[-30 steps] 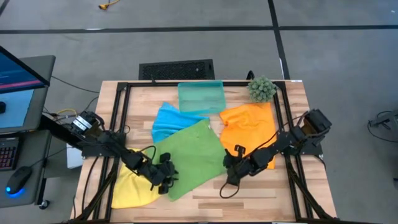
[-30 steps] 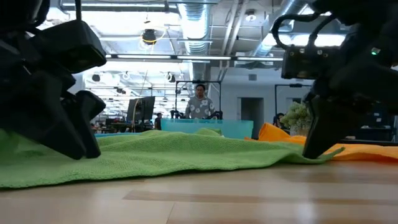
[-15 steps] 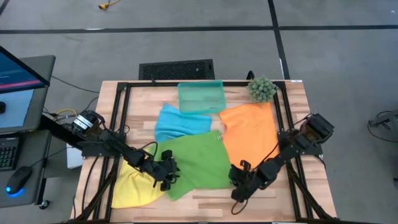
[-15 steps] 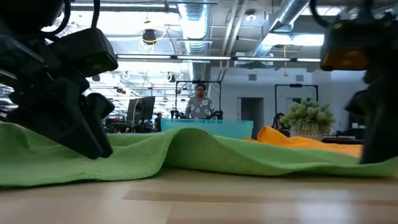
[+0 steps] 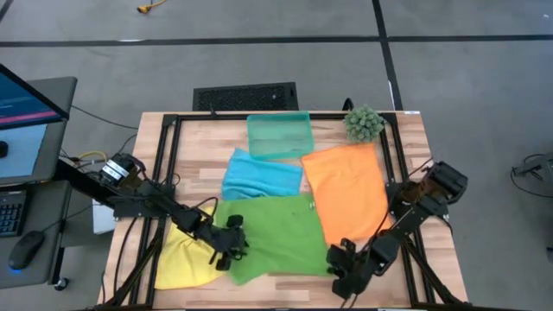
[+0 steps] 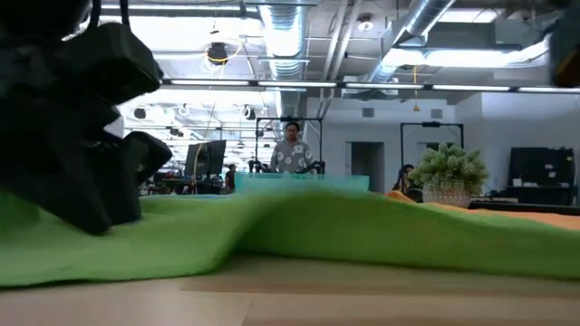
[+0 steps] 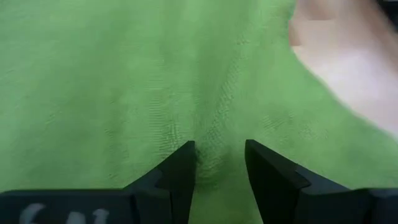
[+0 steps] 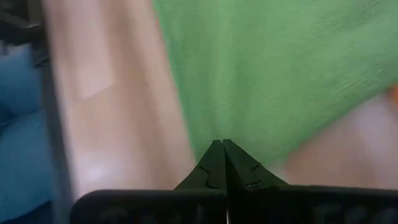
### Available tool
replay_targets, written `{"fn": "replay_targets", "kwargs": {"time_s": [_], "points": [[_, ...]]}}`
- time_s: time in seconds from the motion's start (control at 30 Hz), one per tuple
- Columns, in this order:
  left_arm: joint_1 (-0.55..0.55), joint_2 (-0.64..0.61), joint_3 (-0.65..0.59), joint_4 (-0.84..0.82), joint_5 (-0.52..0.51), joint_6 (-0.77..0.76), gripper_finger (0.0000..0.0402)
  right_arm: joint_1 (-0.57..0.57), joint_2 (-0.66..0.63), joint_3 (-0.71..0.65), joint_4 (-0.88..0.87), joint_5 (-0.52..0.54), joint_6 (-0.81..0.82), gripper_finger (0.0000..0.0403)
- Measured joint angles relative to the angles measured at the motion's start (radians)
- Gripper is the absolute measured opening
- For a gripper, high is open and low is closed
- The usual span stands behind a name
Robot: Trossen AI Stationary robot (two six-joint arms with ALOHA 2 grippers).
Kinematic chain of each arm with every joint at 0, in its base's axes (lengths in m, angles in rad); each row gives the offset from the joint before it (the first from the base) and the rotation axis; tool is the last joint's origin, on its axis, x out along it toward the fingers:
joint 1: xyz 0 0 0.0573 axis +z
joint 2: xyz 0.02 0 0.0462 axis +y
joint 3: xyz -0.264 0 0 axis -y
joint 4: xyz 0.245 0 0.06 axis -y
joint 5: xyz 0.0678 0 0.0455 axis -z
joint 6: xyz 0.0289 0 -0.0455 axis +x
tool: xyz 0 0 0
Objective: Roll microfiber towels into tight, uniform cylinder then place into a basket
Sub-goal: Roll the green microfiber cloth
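Green towel (image 5: 275, 236) now dragged nearer the front edge, right end effector (image 5: 343, 275) pinched on its corner, left end effector (image 5: 226, 249) part open on its other side.

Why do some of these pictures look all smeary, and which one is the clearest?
The high view is clearest: every towel edge and the basket look crisp. In the low view the left gripper looms as a dark, soft blob and the green towel is fuzzy up close, while the ceiling lights glare. Both wrist views are smeared, especially the right one's wood and the blue cloth beyond the table edge.
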Motion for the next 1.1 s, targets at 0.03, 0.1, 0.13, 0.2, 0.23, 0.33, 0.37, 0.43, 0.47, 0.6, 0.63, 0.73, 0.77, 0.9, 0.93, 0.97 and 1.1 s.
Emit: {"fn": "replay_targets", "kwargs": {"time_s": [0.03, 0.1, 0.13, 0.2, 0.23, 0.33, 0.37, 0.43, 0.47, 0.6, 0.63, 0.73, 0.77, 0.9, 0.93, 0.97, 1.1], "points": [[-0.003, 0.0, 0.007, 0.007, 0.031, 0.021, 0.0132, 0.007, 0.0, 0.005, 0.007, 0.011, -0.004, 0.0005], [-0.014, 0.0, 0.037, 0.008, 0.085, 0.042, 0.0132, 0.017, 0.0, 0.019, 0.01, 0.027, -0.005, 0.0005], [-0.02, 0.0, 0.054, -0.001, 0.101, 0.043, 0.0132, 0.022, 0.0, 0.026, 0.012, 0.033, -0.005, 0.0005], [-0.037, 0.0, 0.085, -0.059, 0.109, 0.038, 0.0132, 0.027, 0.0, 0.039, 0.012, 0.058, -0.026, 0.0005], [-0.048, 0.0, 0.1, -0.099, 0.108, 0.035, 0.0132, 0.027, 0.0, 0.047, 0.012, 0.076, -0.049, 0.0005], [-0.088, 0.0, 0.158, -0.207, 0.099, 0.02, 0.0132, 0.026, 0.0, 0.069, 0.016, 0.127, -0.134, 0.0005], [-0.101, 0.0, 0.178, -0.241, 0.09, 0.007, 0.0132, 0.025, 0.0, 0.077, 0.015, 0.14, -0.165, 0.0005], [-0.133, 0.0, 0.216, -0.311, 0.054, -0.014, 0.0132, 0.022, -0.001, 0.089, 0.016, 0.156, -0.22, 0.0005], [-0.15, 0.0, 0.234, -0.345, 0.03, -0.021, 0.0132, 0.018, -0.001, 0.093, 0.016, 0.159, -0.242, 0.0005], [-0.216, 0.0, 0.281, -0.441, -0.099, -0.068, 0.0132, 0.006, -0.001, 0.094, 0.014, 0.17, -0.3, 0.0008], [-0.23, 0.0, 0.281, -0.448, -0.126, -0.088, 0.0132, 0.002, -0.001, 0.094, 0.015, 0.173, -0.312, 0.0009], [-0.268, 0.0, 0.281, -0.451, -0.174, -0.156, 0.0132, -0.014, -0.002, 0.095, 0.016, 0.175, -0.344, 0.0014], [-0.281, 0.0, 0.281, -0.449, -0.189, -0.18, 0.0132, -0.019, -0.002, 0.095, 0.016, 0.175, -0.353, 0.0016], [-0.331, 0.0, 0.281, -0.426, -0.263, -0.258, 0.0132, -0.048, -0.002, 0.095, 0.016, 0.17, -0.377, 0.0033], [-0.341, 0.0, 0.281, -0.417, -0.273, -0.27, 0.0132, -0.055, -0.002, 0.095, 0.016, 0.167, -0.39, 0.0039], [-0.351, 0.0, 0.281, -0.403, -0.282, -0.279, 0.0132, -0.062, -0.002, 0.095, 0.016, 0.16, -0.414, 0.0046], [-0.376, 0.0, 0.334, -0.433, -0.32, -0.291, 0.0132, -0.085, -0.002, 0.097, 0.029, 0.147, -0.518, 0.0064]]}}
